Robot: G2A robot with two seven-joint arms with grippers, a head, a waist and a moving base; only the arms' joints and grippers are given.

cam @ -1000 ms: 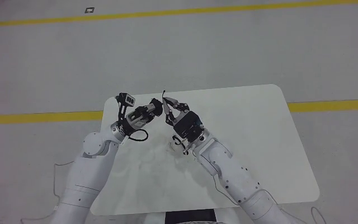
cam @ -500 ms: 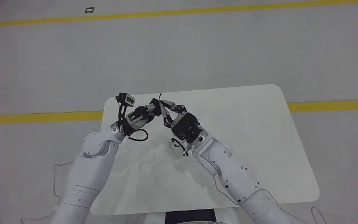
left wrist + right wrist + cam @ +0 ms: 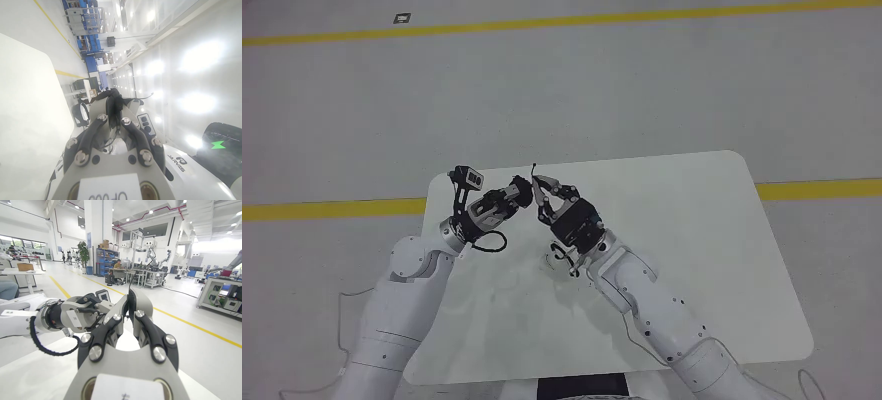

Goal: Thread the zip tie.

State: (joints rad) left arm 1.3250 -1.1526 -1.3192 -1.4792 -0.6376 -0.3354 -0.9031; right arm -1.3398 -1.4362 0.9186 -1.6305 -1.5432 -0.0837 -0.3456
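Beneath both arms lies a white worktop (image 3: 682, 240) with rounded corners. It spreads wide to the right of the right gripper, and only a narrow strip of it lies on the far side of the two grippers. The arms rise from the near edge and meet above the far left part of the worktop, with their grippers tip to tip.

The right gripper (image 3: 130, 294) is raised off the worktop and points away from the robot. Its two fingers are pressed together on a black zip tie (image 3: 130, 284). The left gripper (image 3: 114, 98) sits just to the left of the right one and points across at it, so that its tips reach the right gripper's tips. Its fingers are drawn close together with the dark pads nearly meeting, but it is too hidden to tell whether any part of the tie is caught between them.

The zip tie is a thin strap. It passes up between the right gripper's pads, and its free end stands out beyond the fingertips, bending slightly to the right at the top, clear of the worktop.
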